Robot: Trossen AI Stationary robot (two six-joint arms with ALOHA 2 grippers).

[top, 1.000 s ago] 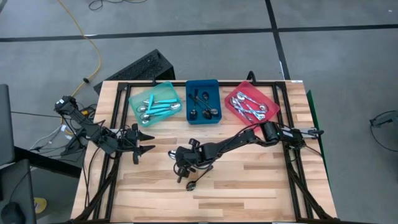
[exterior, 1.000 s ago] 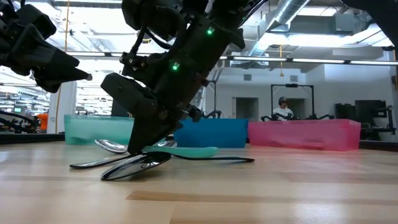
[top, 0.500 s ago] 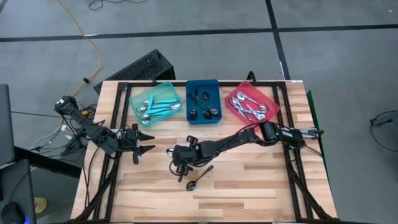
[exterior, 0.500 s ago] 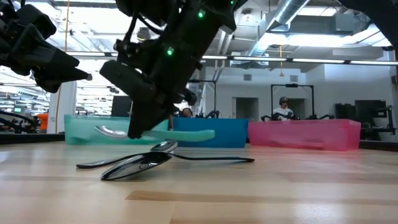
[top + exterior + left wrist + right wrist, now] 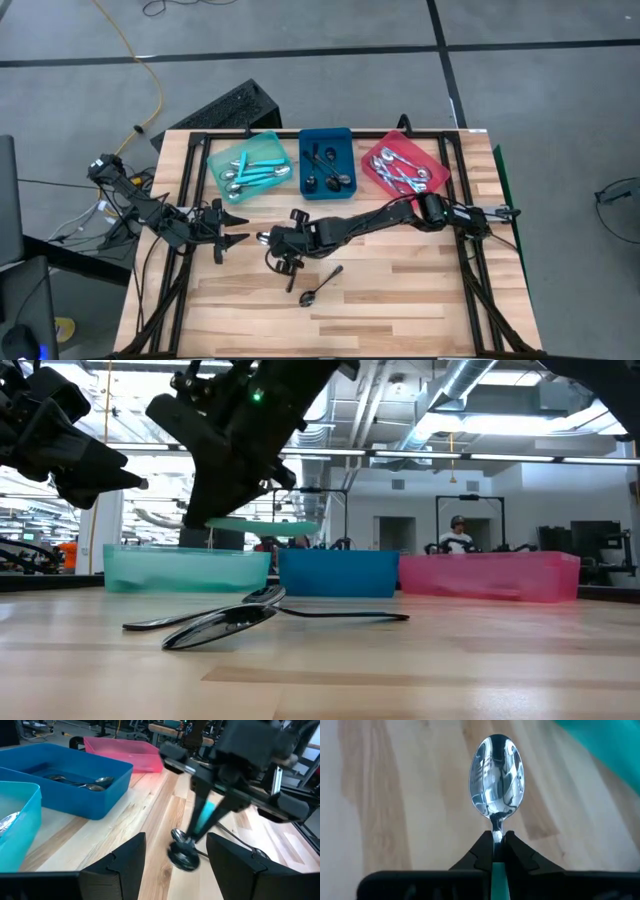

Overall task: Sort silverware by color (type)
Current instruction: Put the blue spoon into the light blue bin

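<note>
While the high view hides it under the arm, the right wrist view shows the right pincer (image 5: 495,851) pinching a teal spoon (image 5: 496,790) by its neck, its polished oval bowl above pale wood desk (image 5: 400,290). The low view shows it lifted clear above two spoons (image 5: 215,623) lying on the desk. The left pincer (image 5: 236,227) waits spread.

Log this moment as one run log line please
right claw: shut on teal-handled spoon, lifted off table | left claw: open, waiting at table's left | black spoon: on table | teal tray: ahead
</note>
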